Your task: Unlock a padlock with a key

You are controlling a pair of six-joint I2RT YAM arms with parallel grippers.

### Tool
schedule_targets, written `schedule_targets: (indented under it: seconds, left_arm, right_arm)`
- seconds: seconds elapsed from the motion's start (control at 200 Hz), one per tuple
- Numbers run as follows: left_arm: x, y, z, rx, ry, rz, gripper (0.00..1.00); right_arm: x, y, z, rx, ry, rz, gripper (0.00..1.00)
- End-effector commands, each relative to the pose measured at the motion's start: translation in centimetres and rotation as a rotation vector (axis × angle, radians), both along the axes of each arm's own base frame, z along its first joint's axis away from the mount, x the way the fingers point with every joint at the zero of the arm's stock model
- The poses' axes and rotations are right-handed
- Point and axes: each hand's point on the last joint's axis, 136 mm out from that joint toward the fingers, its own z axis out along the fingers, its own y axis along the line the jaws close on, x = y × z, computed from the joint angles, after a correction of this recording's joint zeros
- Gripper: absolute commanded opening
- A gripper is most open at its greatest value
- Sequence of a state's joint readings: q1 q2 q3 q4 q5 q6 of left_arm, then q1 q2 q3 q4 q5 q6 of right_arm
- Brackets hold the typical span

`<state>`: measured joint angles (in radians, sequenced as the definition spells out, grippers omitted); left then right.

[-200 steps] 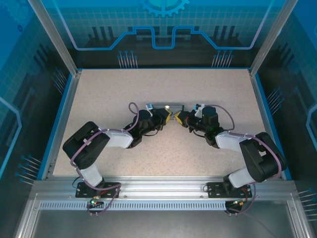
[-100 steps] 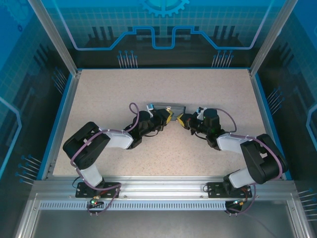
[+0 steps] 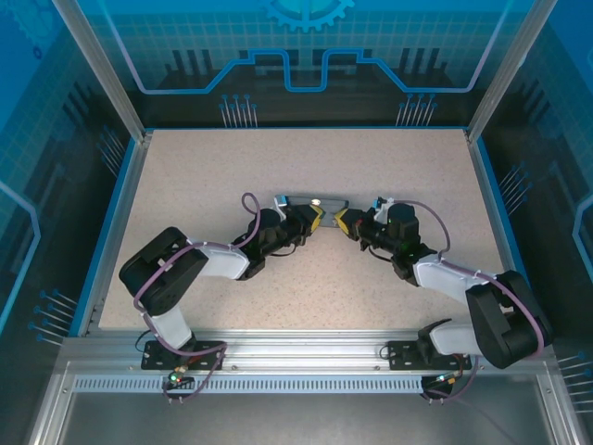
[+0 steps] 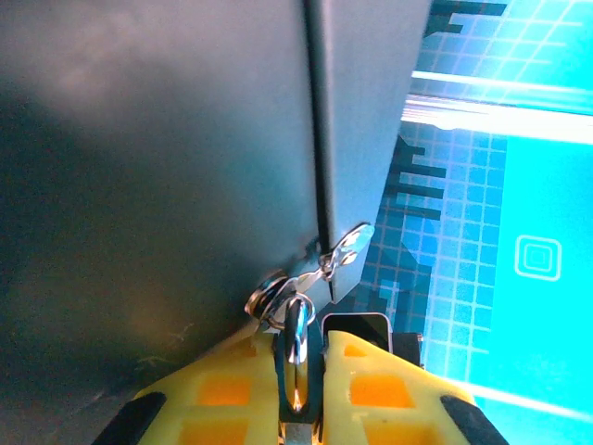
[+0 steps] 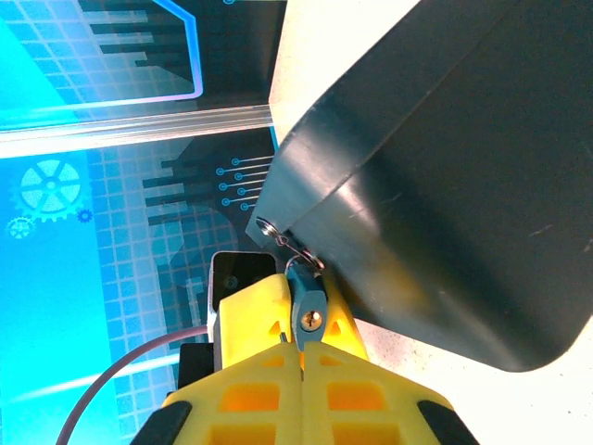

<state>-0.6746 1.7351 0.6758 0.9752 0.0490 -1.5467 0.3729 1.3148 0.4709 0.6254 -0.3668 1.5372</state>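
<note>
While both arms bend inward and meet at the dark box (image 3: 301, 197), the left gripper (image 3: 318, 219) is nearly closed, pinching the padlock. The right gripper (image 3: 342, 221) is pressed shut, with the padlock (image 5: 309, 298) in front of its tips, hung from a small ring (image 5: 267, 224) at the box's corner.

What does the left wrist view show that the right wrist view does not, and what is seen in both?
Left wrist view adds: the left gripper shut on the padlock, and a silvery clasp at the seam of the dark box. Right wrist view adds: the right gripper shut in front of the bluish padlock, and a strip of speckled table. Shared: the dark box, a small metal ring beside it, yellow fingers, the blue patterned wall.
</note>
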Motion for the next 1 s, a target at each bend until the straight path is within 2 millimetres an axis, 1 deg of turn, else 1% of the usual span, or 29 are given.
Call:
schedule_targets:
  seconds: [0.0, 0.31, 0.335, 0.405, 0.61, 0.84, 0.99]
  left_arm:
    - [0.0, -0.5, 2.9, -0.081, -0.082, -0.006, 0.0]
    - [0.0, -0.5, 3.1, -0.088, -0.085, -0.006, 0.0]
    - [0.1, -0.6, 3.3, -0.092, -0.089, -0.006, 0.0]
    - [0.1, -0.5, 3.0, -0.087, -0.084, -0.005, 0.0]
    - [0.1, -0.5, 3.1, -0.09, -0.086, -0.006, 0.0]
    - [0.1, -0.6, 3.1, -0.091, -0.086, -0.006, 0.0]
    - [0.1, -0.6, 3.1, -0.092, -0.087, -0.007, 0.0]
  right_arm:
    - [0.3, 0.3, 0.1, -0.005, 0.008, -0.009, 0.0]
    - [0.8, 1.1, 0.1, 0.003, 0.007, 0.001, 0.0]
    - [0.9, 1.2, 0.1, 0.005, 0.005, 0.001, 0.0]
    - [1.0, 1.4, 0.3, 0.008, 0.002, 0.005, 0.0]
    - [1.2, 1.9, 0.5, 0.01, -0.004, 0.013, 0.0]
    - [1.2, 2.3, 0.1, 0.008, 0.002, 0.021, 0.0]
    - [1.0, 2.2, -0.4, 0.006, 0.013, 0.017, 0.0]
